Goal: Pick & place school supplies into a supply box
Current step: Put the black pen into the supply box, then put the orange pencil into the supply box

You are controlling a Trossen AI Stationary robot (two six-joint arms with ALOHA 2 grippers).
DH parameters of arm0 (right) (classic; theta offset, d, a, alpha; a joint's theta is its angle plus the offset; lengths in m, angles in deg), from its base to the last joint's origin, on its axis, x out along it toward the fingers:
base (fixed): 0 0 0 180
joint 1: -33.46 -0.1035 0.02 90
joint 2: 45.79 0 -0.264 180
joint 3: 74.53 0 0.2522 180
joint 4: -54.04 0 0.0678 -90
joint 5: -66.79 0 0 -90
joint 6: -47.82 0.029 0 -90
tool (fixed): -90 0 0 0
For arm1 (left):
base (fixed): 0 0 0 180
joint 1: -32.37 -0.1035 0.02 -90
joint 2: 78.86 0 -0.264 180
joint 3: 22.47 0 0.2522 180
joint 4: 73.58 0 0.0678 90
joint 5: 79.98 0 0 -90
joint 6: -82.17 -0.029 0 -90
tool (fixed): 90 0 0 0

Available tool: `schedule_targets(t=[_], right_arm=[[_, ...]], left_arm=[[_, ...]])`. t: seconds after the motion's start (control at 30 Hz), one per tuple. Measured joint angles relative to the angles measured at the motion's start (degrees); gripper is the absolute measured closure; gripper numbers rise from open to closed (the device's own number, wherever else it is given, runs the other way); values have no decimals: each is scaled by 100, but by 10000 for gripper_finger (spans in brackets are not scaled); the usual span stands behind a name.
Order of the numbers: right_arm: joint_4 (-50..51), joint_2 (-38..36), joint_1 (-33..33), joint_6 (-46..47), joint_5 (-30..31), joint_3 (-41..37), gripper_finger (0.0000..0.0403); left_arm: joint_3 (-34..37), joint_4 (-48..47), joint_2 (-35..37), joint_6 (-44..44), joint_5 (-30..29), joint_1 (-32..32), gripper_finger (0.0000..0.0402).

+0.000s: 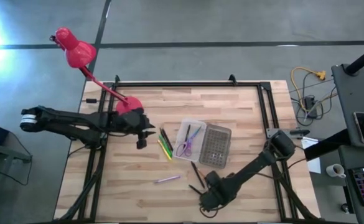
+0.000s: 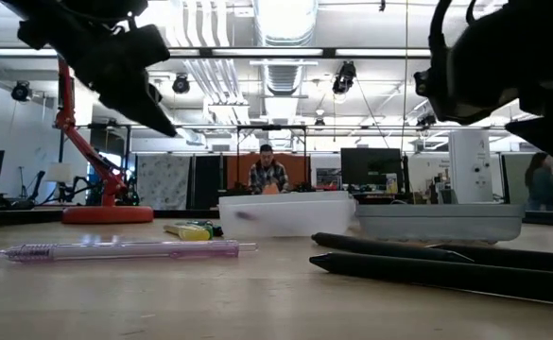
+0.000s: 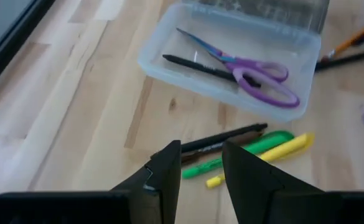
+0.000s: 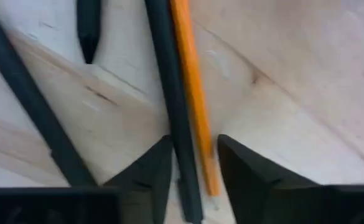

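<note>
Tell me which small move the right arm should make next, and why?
Probably finish closing, then lift. In the right wrist view the right end effector is down at the table with a black pencil and an orange pencil between its fingers, not yet clearly clamped. The supply box sits open nearby.

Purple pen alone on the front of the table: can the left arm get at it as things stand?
Probably yes. The purple pen lies by itself on bare wood, nothing over or against it, and the left gripper hangs empty above the green and yellow markers.
</note>
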Motion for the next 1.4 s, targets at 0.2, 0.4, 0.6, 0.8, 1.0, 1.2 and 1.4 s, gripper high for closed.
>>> schedule_targets(t=[0.2, 0.4, 0.6, 0.8, 1.0, 1.2, 1.4], right_arm=[[-122, -65, 3, -23, 188, -161, 378], [-311, -604, -117, 241, 1194, -249, 380], [-399, -1699, -63, 477, 2454, -351, 380], [-506, -2313, 824, 399, 3124, -442, 380], [-2434, -2200, 2465, -600, 2674, -996, 356], [-2702, -1927, 3289, -406, 1505, -1495, 269], [-2542, -2066, 3059, -732, 1082, -1664, 216]], left_arm=[[-187, -141, -15, 401, 1, 0, 299], [-181, -274, 15, 1168, -10, 81, 299], [-165, -545, 13, 1441, -1, 471, 299], [-160, -672, 13, 1491, -25, 871, 299], [-151, -665, 13, 1505, -84, 966, 299], [-142, -728, 15, 1508, -177, 966, 299], [-91, -750, 13, 1499, -177, 966, 299]])
